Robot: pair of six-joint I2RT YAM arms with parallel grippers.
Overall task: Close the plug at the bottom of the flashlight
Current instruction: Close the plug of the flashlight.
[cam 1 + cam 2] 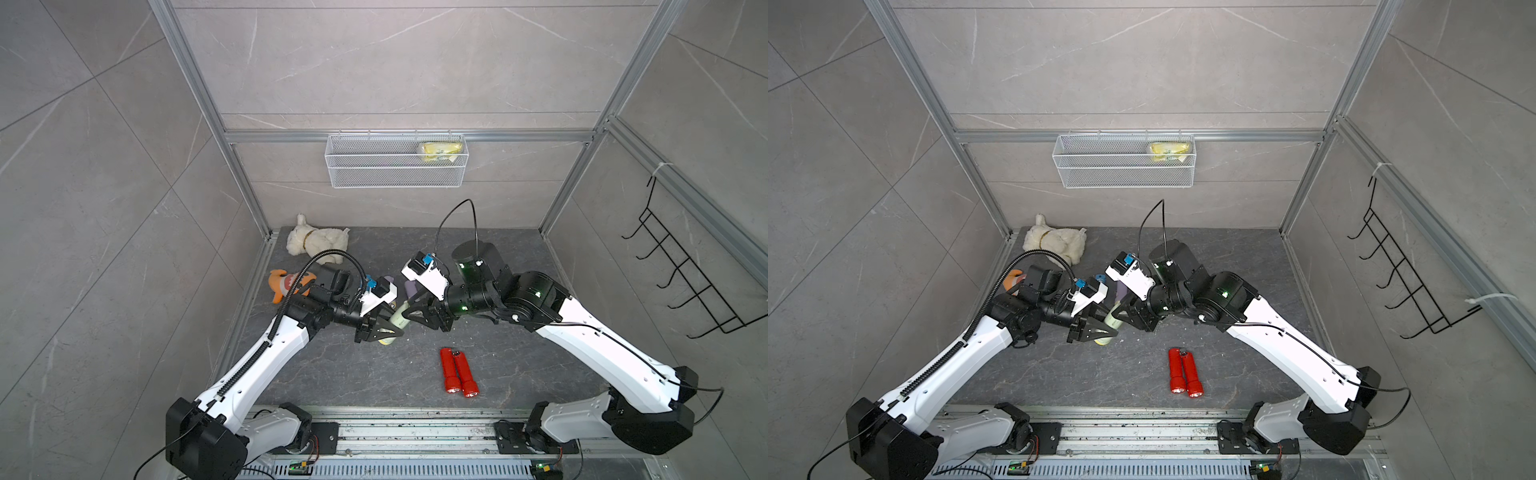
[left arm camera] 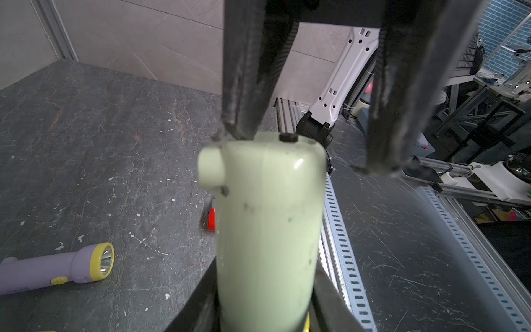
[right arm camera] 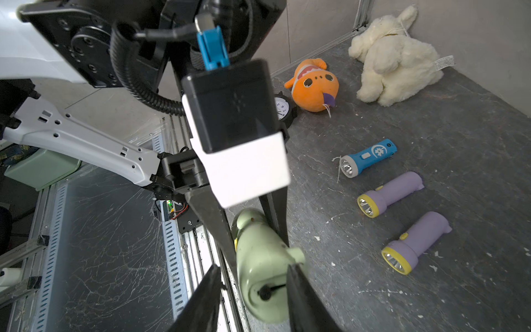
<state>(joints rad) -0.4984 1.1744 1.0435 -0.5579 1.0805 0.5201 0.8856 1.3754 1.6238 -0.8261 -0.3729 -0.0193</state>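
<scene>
Left hand (image 1: 392, 332) is clamped on the body of a pale green plastic flashlight (image 1: 397, 319), near its head. In the left wrist view its two fingers (image 2: 198, 304) press both sides of the barrel. The flashlight is held aslant beyond a pair of red plastic flashlights (image 1: 459, 372), which lie side by side on the dark grey stone-patterned worktop (image 1: 353, 374). It is toward the back wall and to the robot's left of that pair; whether its head touches the worktop cannot be told. Right hand (image 3: 254, 268) stands partly spread about the flashlight's tail and grips nothing. One finger (image 3: 301, 299) is against the tail face beside the small black round plug (image 3: 265, 292); the other stands apart from the casing. The plug sits slightly proud of the tail face in the left wrist view, and whether it is fully seated cannot be told. Farther from the red pair, past the held flashlight, lie two lilac flashlights with yellow rims (image 3: 390, 194), one blue flashlight (image 3: 369, 156), an orange plush fish (image 3: 313, 86) and a cream plush dog (image 3: 393, 60). On the back wall beyond the red pair hangs a white wire-mesh basket (image 1: 374, 174) holding a yellow packet (image 1: 440, 151).
</scene>
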